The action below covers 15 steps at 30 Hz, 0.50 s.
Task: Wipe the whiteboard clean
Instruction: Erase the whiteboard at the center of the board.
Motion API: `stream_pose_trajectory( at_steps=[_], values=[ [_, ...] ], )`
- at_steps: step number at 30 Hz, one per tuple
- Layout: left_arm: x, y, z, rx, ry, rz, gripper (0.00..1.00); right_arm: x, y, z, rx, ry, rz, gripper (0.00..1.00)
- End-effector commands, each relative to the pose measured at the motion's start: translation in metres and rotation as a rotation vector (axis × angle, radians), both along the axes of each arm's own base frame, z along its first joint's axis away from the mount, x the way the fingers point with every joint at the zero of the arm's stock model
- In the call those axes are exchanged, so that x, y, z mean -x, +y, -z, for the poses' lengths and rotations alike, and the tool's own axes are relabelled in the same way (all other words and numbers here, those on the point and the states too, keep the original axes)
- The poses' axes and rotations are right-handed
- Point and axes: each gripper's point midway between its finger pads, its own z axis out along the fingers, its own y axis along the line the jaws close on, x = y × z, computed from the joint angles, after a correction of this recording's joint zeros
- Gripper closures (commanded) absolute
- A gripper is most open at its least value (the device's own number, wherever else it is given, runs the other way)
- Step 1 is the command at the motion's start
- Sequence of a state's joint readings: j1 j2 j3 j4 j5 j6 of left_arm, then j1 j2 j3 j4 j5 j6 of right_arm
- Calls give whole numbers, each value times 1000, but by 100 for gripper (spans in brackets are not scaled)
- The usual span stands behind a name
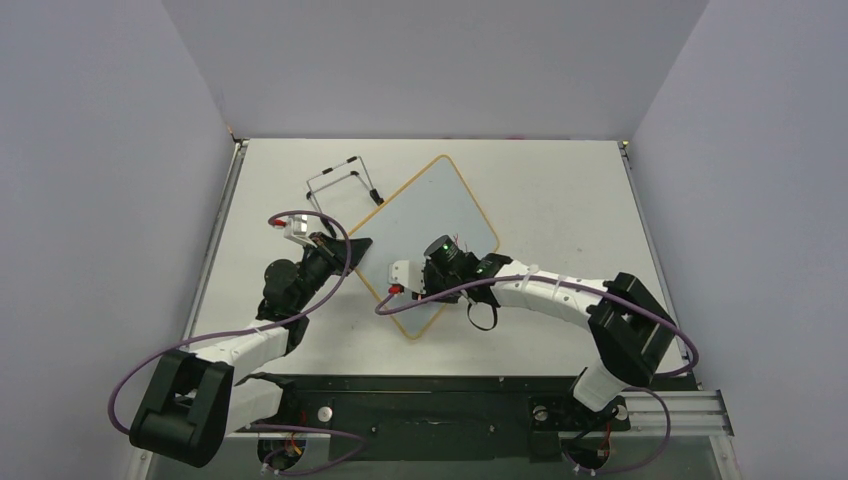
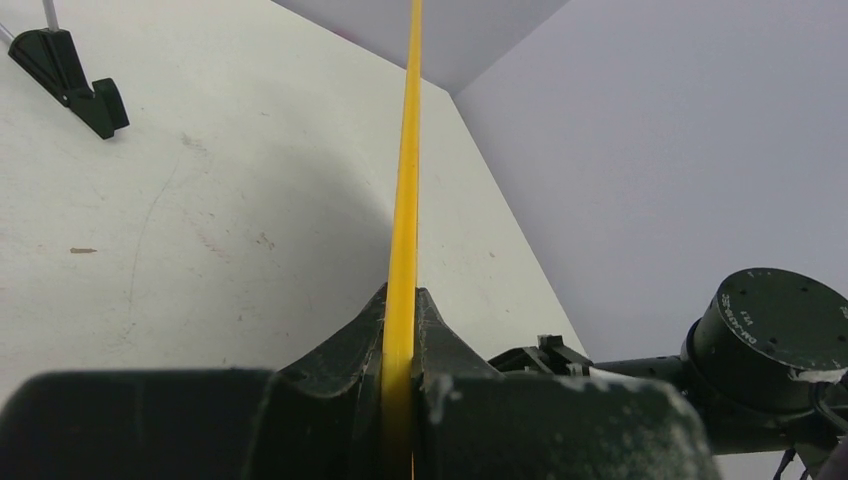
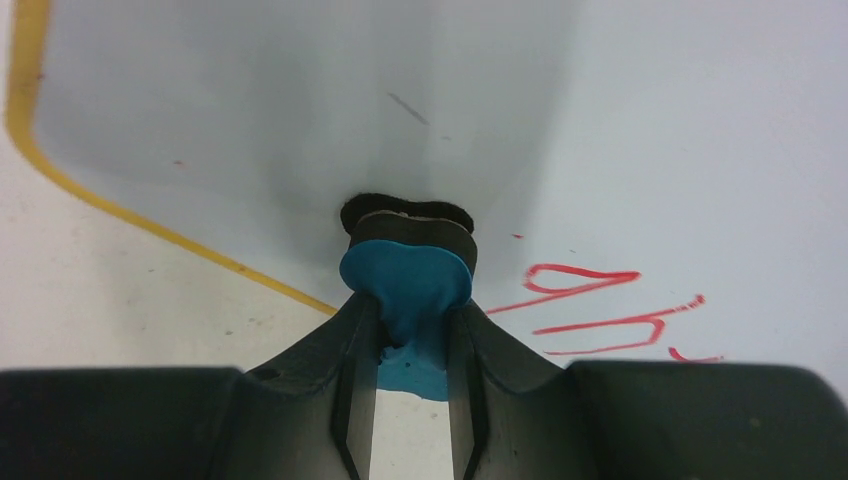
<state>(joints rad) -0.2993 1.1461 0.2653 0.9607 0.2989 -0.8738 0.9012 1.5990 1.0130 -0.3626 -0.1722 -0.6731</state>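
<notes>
The whiteboard [image 1: 440, 225], white with a thin yellow frame, is held up, turned like a diamond, over the table. My left gripper [image 1: 352, 247] is shut on its left edge; in the left wrist view the yellow frame [image 2: 405, 200] runs edge-on between the jaws of the left gripper [image 2: 400, 310]. My right gripper [image 1: 428, 285] is shut on the blue eraser [image 3: 408, 280], whose black felt presses on the board face [image 3: 300, 90] near its near-right edge. Red handwriting [image 3: 600, 305] sits just right of the eraser.
A thin silver wire stand [image 1: 345, 185] lies on the table behind the left gripper; its black foot [image 2: 70, 75] shows in the left wrist view. Grey walls close in the table on three sides. A black rail [image 1: 420, 400] runs along the near edge.
</notes>
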Motion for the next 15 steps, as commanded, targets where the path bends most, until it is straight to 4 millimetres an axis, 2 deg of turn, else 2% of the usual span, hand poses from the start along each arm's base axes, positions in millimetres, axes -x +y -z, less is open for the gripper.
stream_pose_trajectory(
  at_steps=[1, 5, 9, 12, 15],
  values=[
    [9, -7, -60, 102, -172, 47, 100, -49, 1, -39, -124, -125, 161, 100],
    [10, -8, -63, 104, -180, 54, 100, -55, -19, -23, -71, -117, 178, 100],
    [11, -8, -65, 100, -184, 52, 100, -27, -28, 8, 34, -19, 41, 100],
    [11, -8, -67, 98, -188, 53, 100, -4, -16, 13, 34, 14, -58, 100],
    [11, -8, -67, 98, -189, 53, 100, 5, 4, 1, -2, -2, -91, 100]
  ],
)
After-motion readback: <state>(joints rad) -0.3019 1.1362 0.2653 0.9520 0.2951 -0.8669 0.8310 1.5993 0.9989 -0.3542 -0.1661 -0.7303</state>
